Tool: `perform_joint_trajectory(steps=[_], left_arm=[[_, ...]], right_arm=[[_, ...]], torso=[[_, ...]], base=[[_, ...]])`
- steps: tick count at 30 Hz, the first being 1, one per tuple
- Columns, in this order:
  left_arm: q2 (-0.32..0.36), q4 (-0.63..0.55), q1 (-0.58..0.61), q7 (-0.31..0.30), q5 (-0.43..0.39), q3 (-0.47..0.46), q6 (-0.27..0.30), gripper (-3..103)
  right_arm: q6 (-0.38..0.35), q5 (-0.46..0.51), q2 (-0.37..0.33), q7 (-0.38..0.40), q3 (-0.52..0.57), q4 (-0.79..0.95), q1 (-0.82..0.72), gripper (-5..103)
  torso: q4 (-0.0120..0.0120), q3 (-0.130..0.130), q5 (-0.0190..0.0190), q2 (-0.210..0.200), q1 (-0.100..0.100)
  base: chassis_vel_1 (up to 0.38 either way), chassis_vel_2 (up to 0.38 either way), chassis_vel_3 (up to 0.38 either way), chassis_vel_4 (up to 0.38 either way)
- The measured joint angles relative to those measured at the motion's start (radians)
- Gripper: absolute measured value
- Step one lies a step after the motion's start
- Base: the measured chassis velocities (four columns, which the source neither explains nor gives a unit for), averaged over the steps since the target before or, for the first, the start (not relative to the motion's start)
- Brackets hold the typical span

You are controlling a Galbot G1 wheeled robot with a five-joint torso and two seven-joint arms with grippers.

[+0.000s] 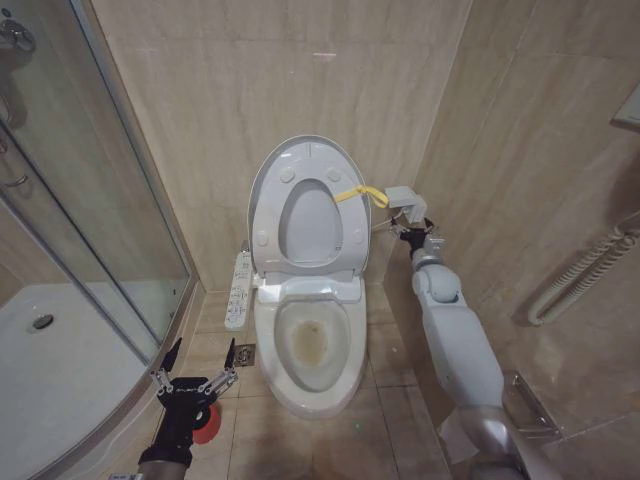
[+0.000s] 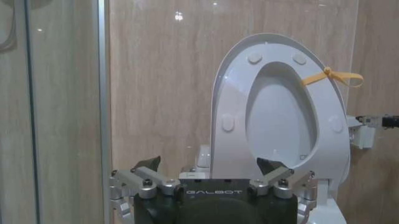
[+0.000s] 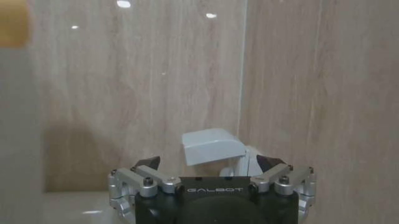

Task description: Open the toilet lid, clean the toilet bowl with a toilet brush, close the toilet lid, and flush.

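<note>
The toilet lid [image 1: 308, 225] stands raised against the back wall with the ring seat [image 1: 268, 215] up in front of it; a yellow ribbon [image 1: 360, 193] hangs off their right edge. The toilet bowl [image 1: 310, 345] is uncovered, with a brownish stain inside. My left gripper [image 1: 203, 350] is open, low on the floor side left of the bowl, over the toilet brush's red holder [image 1: 207, 428]. The left wrist view looks at the raised lid [image 2: 281, 116]. My right gripper [image 1: 405, 220] is open beside the lid's right edge, near a small white box [image 3: 212, 147] on the wall.
A white side control panel [image 1: 238, 290] sticks out left of the bowl. The glass shower screen [image 1: 100, 200] and white shower tray [image 1: 60, 350] close off the left. A floor drain [image 1: 247, 355] lies by the bowl. A ribbed hose [image 1: 580, 280] runs on the right wall.
</note>
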Motion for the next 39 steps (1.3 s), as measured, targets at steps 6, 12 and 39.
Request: perform_joint_trajectory(steps=[6, 12, 39], left_arm=[[0.0, 0.0, 0.0, 0.0, 0.0, 0.0, 0.0, 100], [0.0, 0.0, 0.0, 0.0, 0.0, 0.0, 0.0, 100], [0.0, 0.0, 0.0, 0.0, 0.0, 0.0, 0.0, 100]], right_arm=[[0.083, -0.039, 0.017, -0.003, -0.006, -0.155, 0.127, 100], [0.146, -0.076, 0.04, -0.009, -0.009, -0.268, 0.218, 100], [0.099, 0.109, 0.036, -0.008, -0.162, -0.136, 0.159, 100]], torso=[[0.0001, 0.0, -0.0002, 0.0, 0.0], [0.0002, 0.0, -0.0002, 0.0, 0.0], [-0.0002, 0.0, 0.0001, 0.0, 0.0]], base=[[0.0, 0.0, 0.0, 0.0], [0.0, 0.0, 0.0, 0.0], [0.0, 0.0, 0.0, 0.0]])
